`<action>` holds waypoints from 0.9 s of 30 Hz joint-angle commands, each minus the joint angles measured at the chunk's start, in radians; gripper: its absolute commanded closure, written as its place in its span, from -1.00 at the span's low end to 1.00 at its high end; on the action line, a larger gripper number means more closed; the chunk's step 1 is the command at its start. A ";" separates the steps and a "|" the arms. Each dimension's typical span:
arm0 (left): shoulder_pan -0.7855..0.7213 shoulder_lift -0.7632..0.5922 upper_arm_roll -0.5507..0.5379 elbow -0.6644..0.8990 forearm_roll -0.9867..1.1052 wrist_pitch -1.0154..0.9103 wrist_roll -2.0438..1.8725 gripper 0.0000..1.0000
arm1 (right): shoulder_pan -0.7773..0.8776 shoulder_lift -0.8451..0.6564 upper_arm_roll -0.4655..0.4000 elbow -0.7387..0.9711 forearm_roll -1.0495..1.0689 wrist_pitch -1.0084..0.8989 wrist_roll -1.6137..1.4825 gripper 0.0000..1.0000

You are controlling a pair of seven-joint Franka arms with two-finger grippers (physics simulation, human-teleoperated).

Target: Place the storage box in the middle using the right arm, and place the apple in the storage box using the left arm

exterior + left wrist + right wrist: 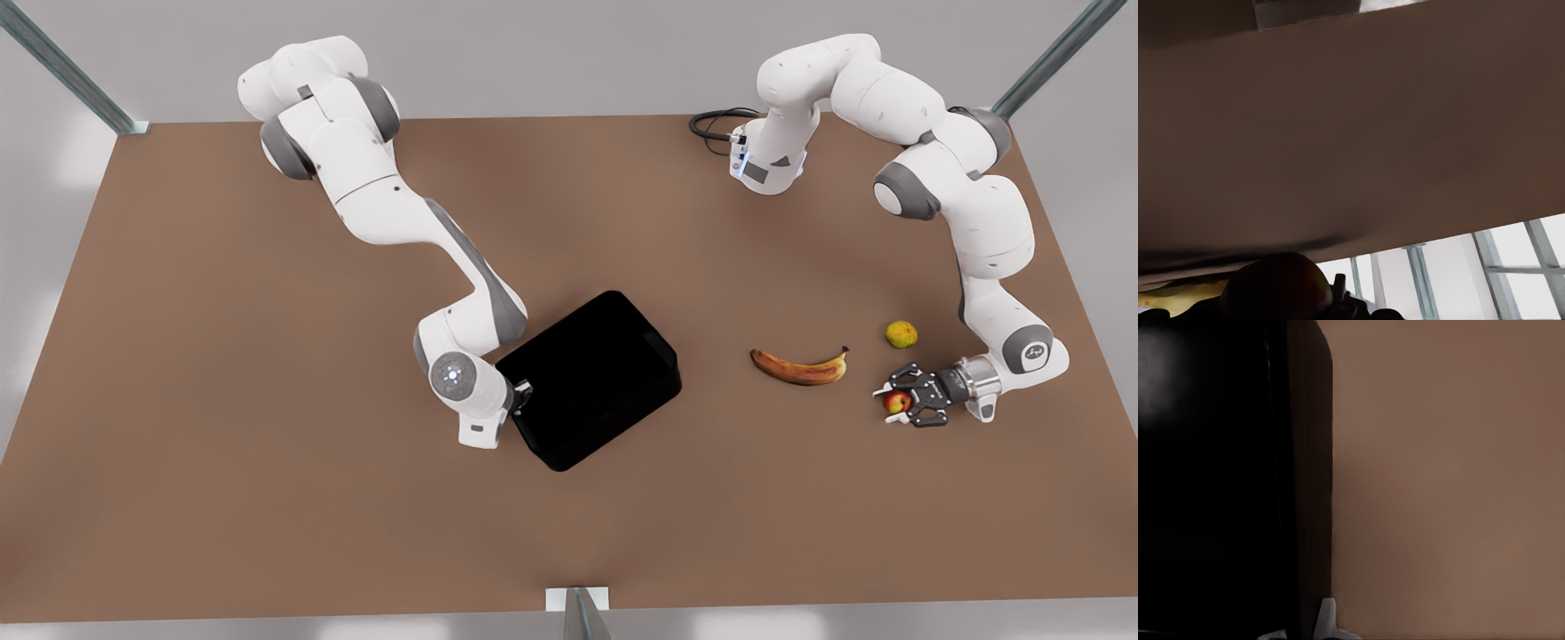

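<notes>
now the brown table (267, 498) carries everything. biggest on it is the storage box (591, 378), glossy black, sitting skewed near the middle; the right gripper (519, 396) is at its wall on the front view's left, one pale fingertip (1327, 618) just outside that wall, pinching the rim. off past the box lies a banana (800, 368), beside the left gripper (894, 402). that gripper is low over the table, fingers pressed on the apple (897, 402). a yellow-green fruit (901, 334) sits just behind it.
</notes>
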 commanded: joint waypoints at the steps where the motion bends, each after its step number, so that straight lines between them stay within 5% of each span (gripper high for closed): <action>1: 0.000 0.000 0.003 -0.001 -0.004 0.000 0.000 -0.09 | 0.005 0.001 0.000 0.000 0.001 0.006 -0.002 -1.00; 10: -0.061 -0.193 -0.013 -0.001 0.045 0.061 -0.196 -0.04 | 0.012 0.003 0.000 0.000 -0.001 0.026 -0.007 -1.00; 14: -0.156 -0.330 -0.143 0.010 0.265 0.234 -0.371 -0.04 | 0.002 -0.037 -0.011 0.008 0.001 0.008 -0.005 -1.00; 18: -0.166 -0.416 -0.403 0.031 0.610 0.390 -0.658 -0.04 | -0.269 -0.348 -0.021 -0.015 -0.015 -0.432 -0.002 -1.00; 20: -0.270 -0.430 -0.434 0.070 0.712 0.440 -0.790 -0.04 | -0.294 -0.600 -0.169 -0.133 -0.214 -0.675 -0.002 -1.00; 23: -0.451 -0.424 -0.434 0.082 0.813 0.567 -0.971 -0.04 | -0.360 -0.772 -0.167 -0.184 -0.306 -0.738 -0.005 -1.00; 27: -0.664 -0.414 -0.433 0.082 0.875 0.745 -1.279 -0.04 | -0.380 -0.780 -0.172 -0.181 -0.306 -0.738 -0.011 -1.00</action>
